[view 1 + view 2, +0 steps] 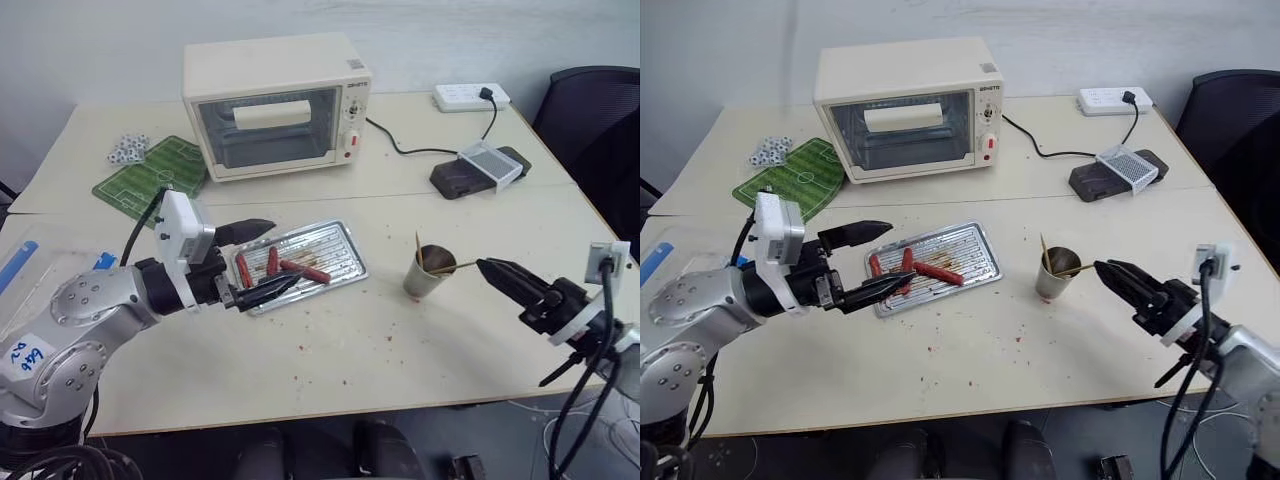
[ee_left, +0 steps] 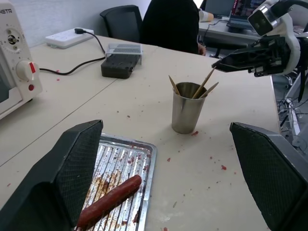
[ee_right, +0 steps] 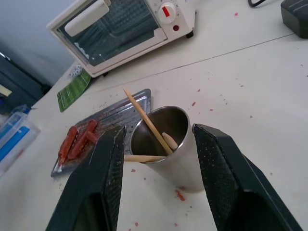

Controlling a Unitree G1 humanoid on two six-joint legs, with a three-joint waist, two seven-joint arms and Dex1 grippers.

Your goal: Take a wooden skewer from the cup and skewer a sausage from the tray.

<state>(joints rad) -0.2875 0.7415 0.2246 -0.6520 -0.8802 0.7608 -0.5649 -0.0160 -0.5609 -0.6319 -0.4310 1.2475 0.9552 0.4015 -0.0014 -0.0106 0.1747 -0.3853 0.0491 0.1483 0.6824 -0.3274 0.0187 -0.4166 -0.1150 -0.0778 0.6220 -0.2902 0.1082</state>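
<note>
You are at the first step: your right gripper (image 3: 156, 159), fingers spread, sits at the cup (image 1: 428, 272) near the table's right edge, maybe touching a skewer (image 3: 144, 117). Pinch one next.

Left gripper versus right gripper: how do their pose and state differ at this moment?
The left gripper hangs over the tray above the sausages, while the right gripper sits beside the cup, its tips near a wooden skewer leaning over the rim. The left gripper's jaws stand wide open; the right gripper's are open but narrower. Both hold nothing and point roughly level towards the table's middle.
</note>
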